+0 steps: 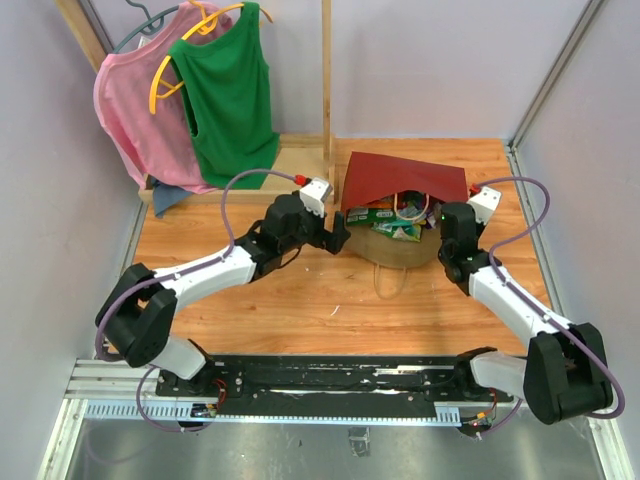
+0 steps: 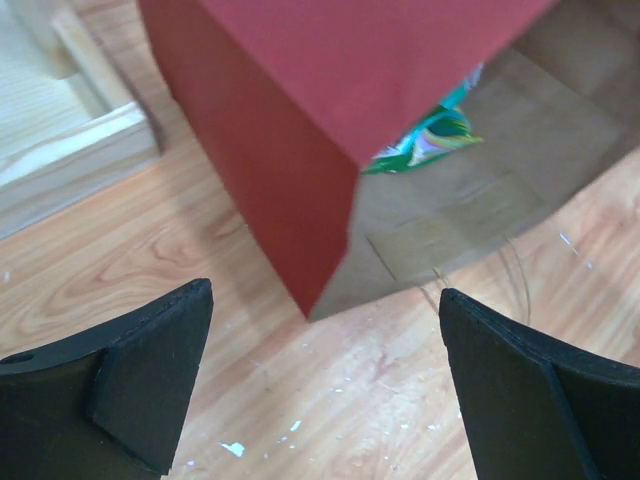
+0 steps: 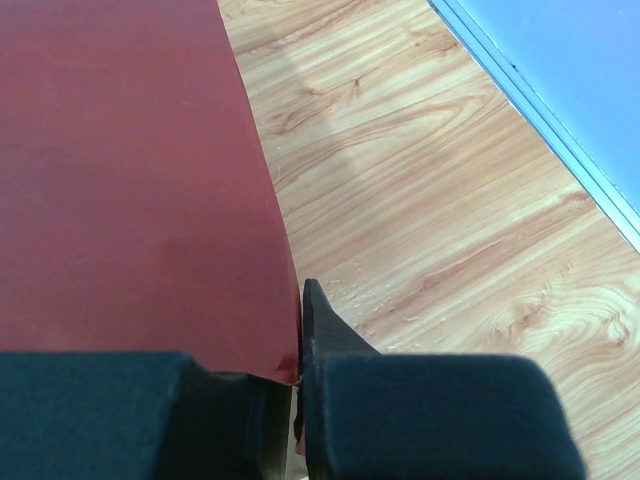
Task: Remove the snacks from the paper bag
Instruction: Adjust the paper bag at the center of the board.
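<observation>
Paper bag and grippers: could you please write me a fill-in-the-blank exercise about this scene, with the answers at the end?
1. The left gripper is ___ and holds nothing.
2. The right gripper is ___ on an edge of the paper bag.
3. The outside of the paper bag is ___.
4. Inside the bag's mouth, the left wrist view shows a ___ snack packet.
Missing words: open; shut; red; green.
</observation>
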